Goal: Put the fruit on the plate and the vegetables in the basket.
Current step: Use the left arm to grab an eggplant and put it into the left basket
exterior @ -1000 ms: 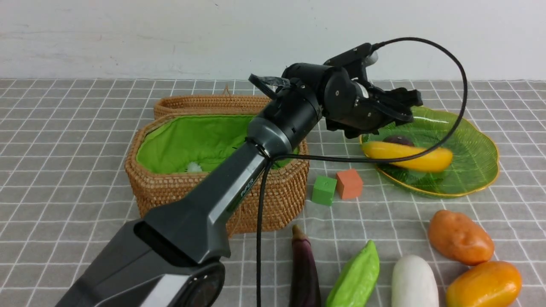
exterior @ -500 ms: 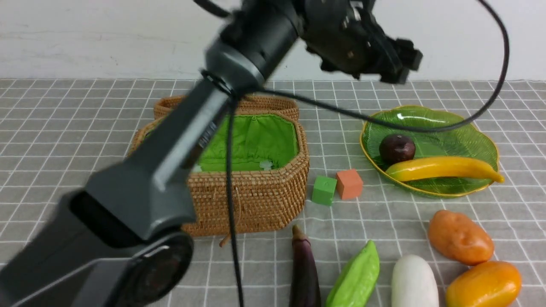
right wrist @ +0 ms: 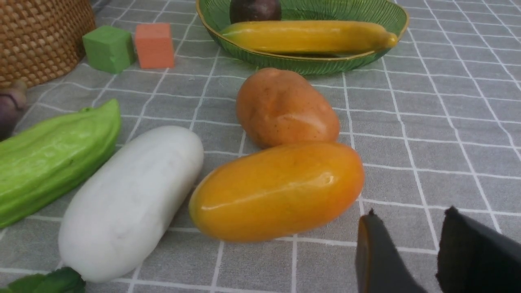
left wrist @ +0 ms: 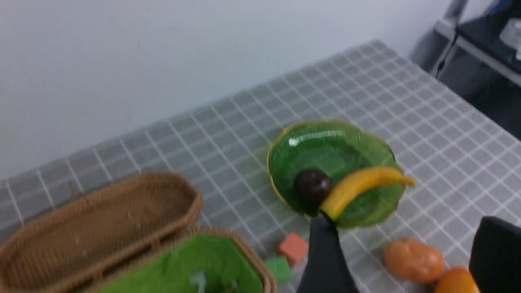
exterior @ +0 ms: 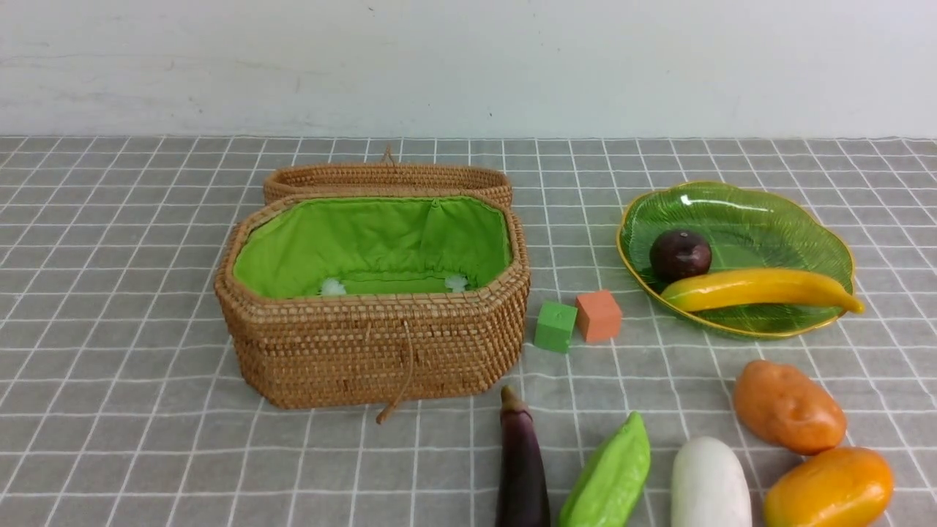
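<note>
The yellow banana (exterior: 761, 289) and the dark plum (exterior: 681, 255) lie on the green plate (exterior: 776, 219). The wicker basket (exterior: 373, 344) stands open, with no vegetables showing inside. The eggplant (exterior: 521, 468), green pod (exterior: 607, 476), white radish (exterior: 710, 483), potato (exterior: 789, 406) and orange-yellow oval (exterior: 831, 489) lie on the cloth at the front right. My left gripper (left wrist: 403, 221) is open and empty, high up, in front of the plate (left wrist: 325, 146). My right gripper (right wrist: 411, 211) is open and empty, low beside the oval (right wrist: 276, 189). Neither arm shows in the front view.
A green cube (exterior: 555, 326) and an orange cube (exterior: 599, 315) sit between the basket and the plate. The basket's lid (exterior: 388, 177) lies open behind it. A white wall stands at the back of the checked cloth.
My left arm has risen and left the front view. The banana has settled on the plate in front of the plum.
</note>
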Robot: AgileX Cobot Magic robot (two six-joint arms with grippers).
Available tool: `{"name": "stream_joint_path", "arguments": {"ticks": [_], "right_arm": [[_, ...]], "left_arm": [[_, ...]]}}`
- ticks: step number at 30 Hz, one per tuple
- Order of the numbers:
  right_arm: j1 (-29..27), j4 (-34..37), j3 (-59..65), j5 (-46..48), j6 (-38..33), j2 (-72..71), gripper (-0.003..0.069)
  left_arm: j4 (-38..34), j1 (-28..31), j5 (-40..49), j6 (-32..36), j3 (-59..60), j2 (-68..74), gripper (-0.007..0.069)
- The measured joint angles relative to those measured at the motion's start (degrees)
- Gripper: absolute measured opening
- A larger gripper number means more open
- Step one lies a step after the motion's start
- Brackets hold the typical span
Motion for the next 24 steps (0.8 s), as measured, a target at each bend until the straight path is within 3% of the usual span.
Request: {"name": "stream_joint_path", "arguments": {"ticks": [5, 6, 8, 9, 10, 11, 12, 19, 24], "right_arm": [[0.0, 0.0, 0.0, 0.0, 0.0, 0.0, 0.0241], [0.0, 0.0, 0.0, 0.0, 0.0, 0.0, 0.0241], [0.0, 0.0, 0.0, 0.0, 0.0, 0.0, 0.0241], [0.0, 0.0, 0.0, 0.0, 0.0, 0.0, 0.0241], [0.0, 0.0, 0.0, 0.0, 0.0, 0.0, 0.0241], [0.0, 0.0, 0.0, 0.0, 0.0, 0.0, 0.0241], [0.0, 0.0, 0.0, 0.0, 0.0, 0.0, 0.0241], [0.0, 0.0, 0.0, 0.0, 0.0, 0.0, 0.0241], [0.0, 0.0, 0.0, 0.0, 0.0, 0.0, 0.0241]], "left_arm": [[-0.6, -0.1, 0.0, -7.2, 27.0, -12.4, 0.0452], [-0.6, -0.1, 0.0, -7.3, 27.0, -12.4, 0.0452], [-3.8, -2.7, 0.0, -8.6, 41.4, -14.9, 0.0452], [-3.8, -2.7, -0.1, -8.6, 41.4, -14.9, 0.0452], [-5.3, -6.6, -1.6, -9.4, 49.0, -13.6, 0.0452], [-5.3, -6.6, -1.9, -9.5, 49.0, -13.6, 0.0452], [-5.0, -10.2, -4.4, -12.3, 53.2, -10.4, 0.0458], [3.1, -14.4, -12.3, -27.2, 50.9, 7.0, 0.0489], [8.1, -14.3, -14.8, -30.7, 46.1, 14.9, 0.049]]}}
